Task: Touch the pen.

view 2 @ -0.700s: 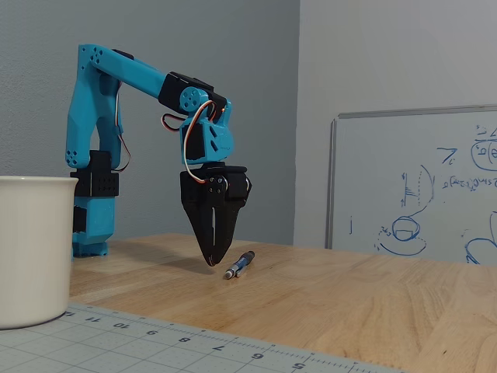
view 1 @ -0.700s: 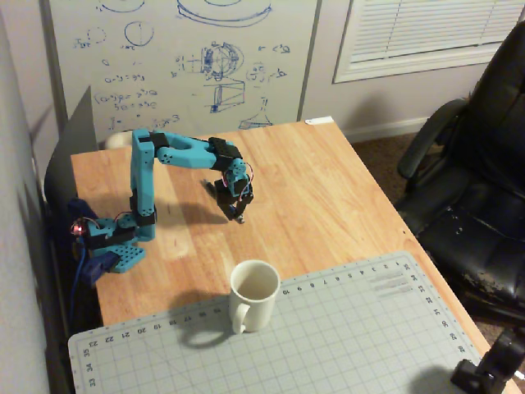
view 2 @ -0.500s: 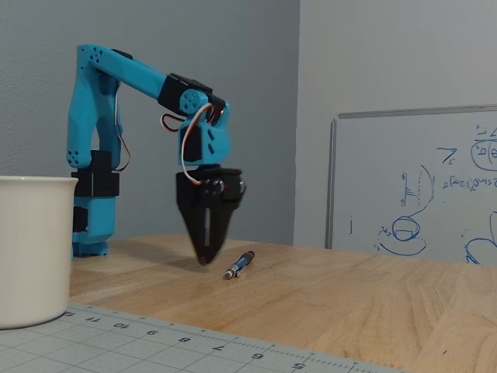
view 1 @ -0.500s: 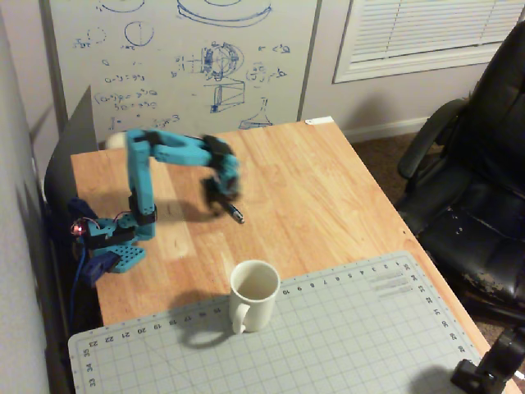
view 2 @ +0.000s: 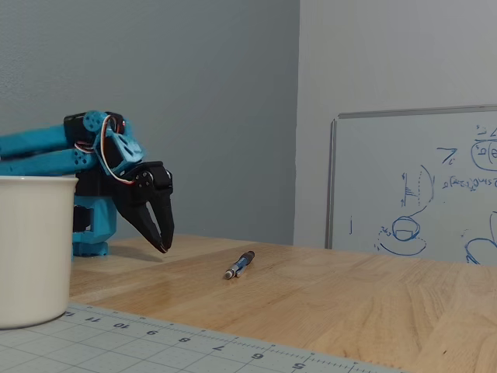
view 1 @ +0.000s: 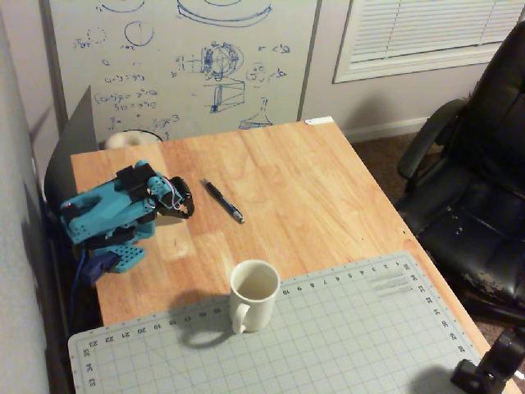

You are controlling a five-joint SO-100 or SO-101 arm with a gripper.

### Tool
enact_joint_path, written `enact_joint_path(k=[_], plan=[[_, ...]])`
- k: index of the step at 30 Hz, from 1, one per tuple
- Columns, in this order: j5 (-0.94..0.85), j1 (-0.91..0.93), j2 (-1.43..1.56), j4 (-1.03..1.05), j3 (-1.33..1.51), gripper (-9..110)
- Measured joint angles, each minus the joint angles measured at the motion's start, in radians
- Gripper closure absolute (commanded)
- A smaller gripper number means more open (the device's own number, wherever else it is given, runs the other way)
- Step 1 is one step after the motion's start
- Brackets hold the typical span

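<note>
The pen is slim and dark with a lighter tip. It lies flat on the wooden table, slanting from upper left to lower right in a fixed view, and shows end-on in the other fixed view. My blue arm is folded low at the table's left side. Its black gripper points down, left of the pen and apart from it. In the low fixed view the gripper has its fingertips together just above the table, holding nothing.
A white mug stands at the edge of a grey cutting mat in front; it also fills the left of the low view. A whiteboard leans behind the table. A black office chair stands at the right.
</note>
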Motion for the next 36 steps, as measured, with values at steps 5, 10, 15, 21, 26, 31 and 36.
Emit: enact_joint_path(k=[5,10,15,21,26,31,36], plan=[[0.0,0.0,0.006,0.003,0.0,101],[0.0,0.0,0.006,0.003,0.0,101],[0.0,0.0,0.006,0.003,0.0,101],[-0.017,-0.055,0.005,-0.074,-0.035,101],[-0.069,-0.097,-0.176,-0.115,-0.169,101],[-0.072,-0.107,-0.545,-0.137,-0.423,101],[-0.072,-0.107,-0.968,-0.169,-0.729,101]])
